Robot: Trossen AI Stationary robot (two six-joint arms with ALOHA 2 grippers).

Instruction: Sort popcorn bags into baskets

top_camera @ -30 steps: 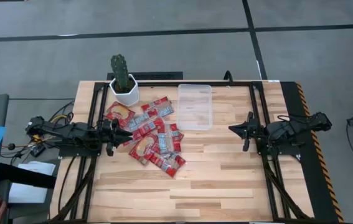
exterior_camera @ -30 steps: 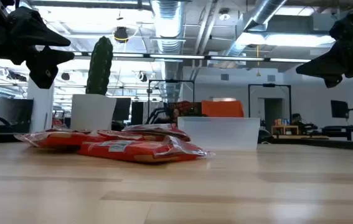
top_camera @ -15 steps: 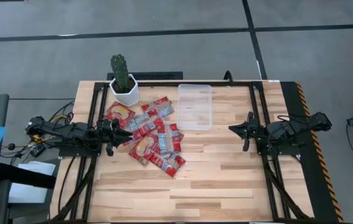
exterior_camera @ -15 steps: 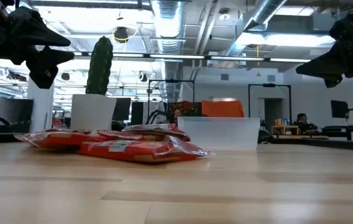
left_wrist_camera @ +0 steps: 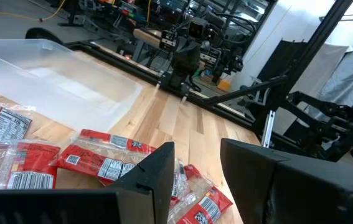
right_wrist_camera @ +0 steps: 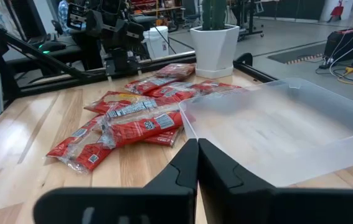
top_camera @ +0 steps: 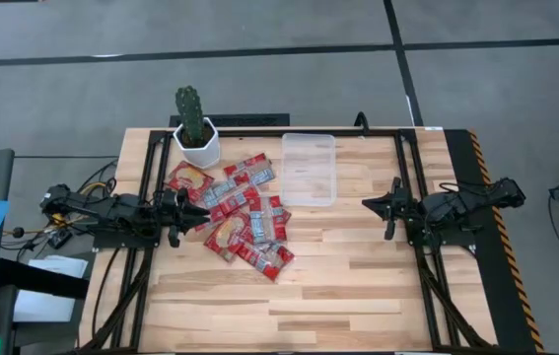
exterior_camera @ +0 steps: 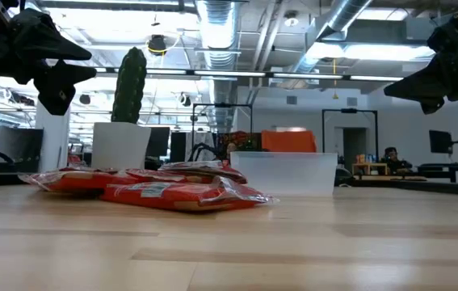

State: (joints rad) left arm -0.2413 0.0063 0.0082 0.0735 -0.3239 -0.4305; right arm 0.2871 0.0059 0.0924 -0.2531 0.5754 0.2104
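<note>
- The wooden tabletop [top_camera: 358, 286] is the biggest thing here; about its near third is bare planks, and there is a wide open strip between the pile of packets and the right arm. A black frame rail runs down each side, with a striped hazard edge along the far right.
- The left arm lies low along the left edge, stretched toward the middle. Its left hand [top_camera: 192, 214] sits raised above the boards right at the edge of the packet pile; in its wrist view the two dark fingers [left_wrist_camera: 157, 171] stand apart with a clear gap between them, nothing held.
- The right arm mirrors it on the opposite side, its right hand [top_camera: 376, 205] pointing inward, well apart from the packets and a little off the tray's near right corner. In its wrist view the fingers [right_wrist_camera: 185, 163] are pressed together, gripping nothing.
- The clear basket [top_camera: 310, 170] is a shallow see-through tray with rounded corners, set at the back middle of the tabletop, nothing visible in it.
- The popcorn bags [top_camera: 240, 209] lie in a loose overlapping heap just left of the basket, none inside it. They are flat red packets, some showing a yellow popcorn picture, others grey-white label panels; they spread from near the pot down toward the middle.
- A white pot with a green cactus [top_camera: 194, 126] stands at the back left corner, just beside the heap's far end.
</note>
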